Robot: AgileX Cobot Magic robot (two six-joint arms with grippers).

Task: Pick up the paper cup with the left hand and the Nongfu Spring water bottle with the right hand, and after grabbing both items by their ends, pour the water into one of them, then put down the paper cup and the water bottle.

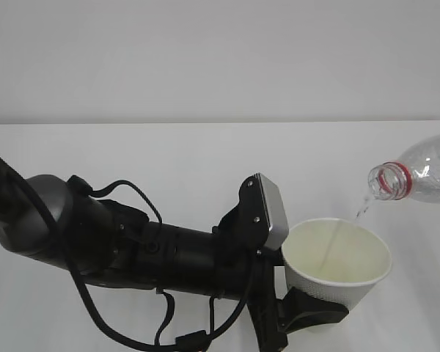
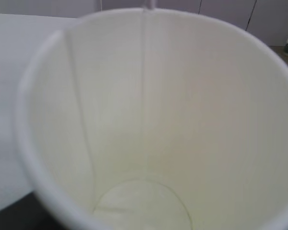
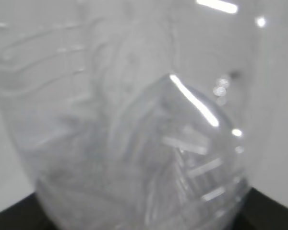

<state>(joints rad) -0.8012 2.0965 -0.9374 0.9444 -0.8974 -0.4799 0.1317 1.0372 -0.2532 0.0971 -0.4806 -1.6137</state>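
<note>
My left gripper point(image 1: 324, 302) is shut on the lower part of the white paper cup point(image 1: 337, 253), held upright and off the table at lower right. The clear Nongfu Spring water bottle point(image 1: 418, 174), with its red neck ring, lies tipped, mouth pointing left above the cup's right rim. A thin stream of water point(image 1: 361, 210) falls from the mouth into the cup. In the left wrist view the cup's cream inside point(image 2: 192, 120) fills the picture, with a little water at the bottom point(image 2: 144, 206). The bottle's base point(image 3: 134, 143) fills the right wrist view, between dark fingers point(image 3: 12, 219); that gripper is outside the exterior view.
The white table point(image 1: 169, 158) runs back to a plain white wall. My left arm point(image 1: 132, 246), black with looping cables, reaches across the lower left of the exterior view.
</note>
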